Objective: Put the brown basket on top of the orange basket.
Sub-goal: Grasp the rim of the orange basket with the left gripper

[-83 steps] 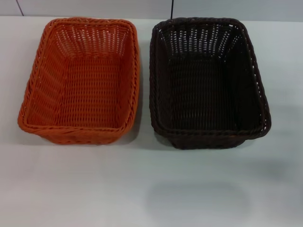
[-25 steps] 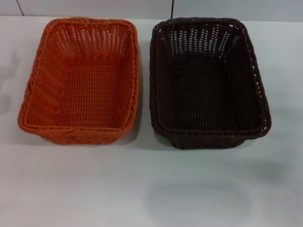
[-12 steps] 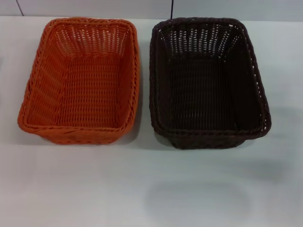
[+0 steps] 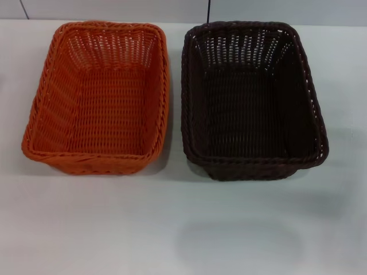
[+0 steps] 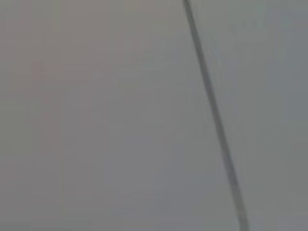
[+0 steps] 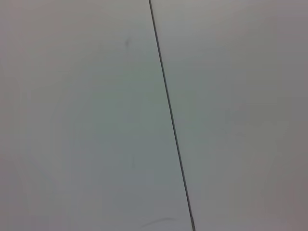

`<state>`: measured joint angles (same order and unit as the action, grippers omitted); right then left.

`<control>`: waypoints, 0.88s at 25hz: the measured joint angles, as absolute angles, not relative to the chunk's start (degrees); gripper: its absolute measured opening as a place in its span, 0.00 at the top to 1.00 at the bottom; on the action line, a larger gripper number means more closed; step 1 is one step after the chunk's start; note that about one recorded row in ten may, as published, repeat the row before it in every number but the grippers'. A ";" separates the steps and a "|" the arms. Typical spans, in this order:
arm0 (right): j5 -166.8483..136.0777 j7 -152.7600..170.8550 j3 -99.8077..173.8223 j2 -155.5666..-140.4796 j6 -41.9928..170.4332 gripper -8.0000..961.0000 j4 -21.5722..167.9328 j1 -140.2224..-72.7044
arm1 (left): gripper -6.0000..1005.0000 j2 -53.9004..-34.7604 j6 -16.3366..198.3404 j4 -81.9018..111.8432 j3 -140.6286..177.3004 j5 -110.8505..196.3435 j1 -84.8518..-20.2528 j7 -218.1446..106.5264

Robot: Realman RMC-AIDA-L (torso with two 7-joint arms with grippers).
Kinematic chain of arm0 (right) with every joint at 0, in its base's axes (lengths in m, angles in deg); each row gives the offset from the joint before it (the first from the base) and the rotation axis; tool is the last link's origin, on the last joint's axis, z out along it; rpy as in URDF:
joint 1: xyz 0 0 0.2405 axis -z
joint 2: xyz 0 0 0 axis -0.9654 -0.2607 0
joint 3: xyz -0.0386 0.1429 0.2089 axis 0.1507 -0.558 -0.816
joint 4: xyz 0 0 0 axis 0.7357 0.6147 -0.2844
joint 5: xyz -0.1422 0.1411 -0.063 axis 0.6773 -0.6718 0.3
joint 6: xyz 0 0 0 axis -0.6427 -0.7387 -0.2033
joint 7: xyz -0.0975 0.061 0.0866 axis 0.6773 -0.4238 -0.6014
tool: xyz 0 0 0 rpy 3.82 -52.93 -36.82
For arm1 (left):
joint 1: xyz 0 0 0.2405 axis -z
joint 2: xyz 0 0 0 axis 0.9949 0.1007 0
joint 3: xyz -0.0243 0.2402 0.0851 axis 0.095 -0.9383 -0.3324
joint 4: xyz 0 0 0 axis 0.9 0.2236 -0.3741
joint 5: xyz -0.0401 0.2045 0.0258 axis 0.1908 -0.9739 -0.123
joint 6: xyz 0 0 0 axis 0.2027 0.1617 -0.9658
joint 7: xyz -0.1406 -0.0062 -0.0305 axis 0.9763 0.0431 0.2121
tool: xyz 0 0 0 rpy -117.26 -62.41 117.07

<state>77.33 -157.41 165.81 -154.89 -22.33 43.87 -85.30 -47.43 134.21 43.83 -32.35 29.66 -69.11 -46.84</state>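
- Orange wicker-style weave, braided rim, open-weave sloping sides: the orange basket (image 4: 97,97) sits upright on the white table (image 4: 183,229), on the robot's left half of the head view.
- Dark brown, almost black, weave of like pattern and like size: the brown basket (image 4: 252,100) sits upright on the same table, on the robot's right.
- Relation: the two baskets stand side by side, long sides parallel, just beside each other with a narrow strip of bare table between their rims. They do not touch. Neither is stacked on the other.
- Contents: both baskets show only their own woven floors.
- Far edges of both baskets lie near the back of the table, where a pale wall with a dark vertical seam (image 4: 208,10) rises behind.
- Near part of the table, in front of the baskets, carries a faint soft shadow.
- Left gripper: outside every view. The left wrist view shows only a pale grey surface crossed by a dark slanted line (image 5: 214,115); finger state cannot be told.
- Right gripper: likewise outside every view. The right wrist view shows a pale surface with a thin dark slanted line (image 6: 171,115); finger state cannot be told.
- Neither arm appears in the head view.
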 joint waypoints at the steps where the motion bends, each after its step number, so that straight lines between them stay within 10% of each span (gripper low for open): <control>1: 77.31 -157.41 165.79 -154.87 -22.28 0.17 43.71 -85.46 | 0.22 -47.04 128.96 48.08 -36.61 28.68 -70.22 -43.05; 10: 77.29 -157.41 165.71 -154.85 -20.88 0.17 43.41 -86.53 | 0.22 -34.62 87.19 80.01 -68.97 33.66 -76.36 -19.80; 12: 77.29 -157.41 165.77 -154.85 -20.86 0.17 43.42 -86.65 | 0.22 -34.55 85.84 82.59 -69.28 35.59 -77.18 -22.35; 15: 77.30 -157.41 165.80 -154.89 -20.57 0.17 43.47 -86.87 | 0.22 -36.44 86.81 82.26 -67.40 34.87 -77.29 -25.53; 16: 77.29 -157.41 165.79 -154.91 -20.30 0.17 43.49 -87.03 | 0.22 -46.20 97.75 76.04 -52.90 28.16 -75.51 -40.33; 22: 76.81 -157.41 165.60 -154.90 -18.51 0.17 43.70 -87.63 | 0.22 -47.96 109.07 66.72 -42.30 30.01 -72.46 -53.02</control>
<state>76.81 -157.41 165.60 -154.90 -18.51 43.70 -87.63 -47.96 109.07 66.72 -42.30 30.01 -72.46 -53.02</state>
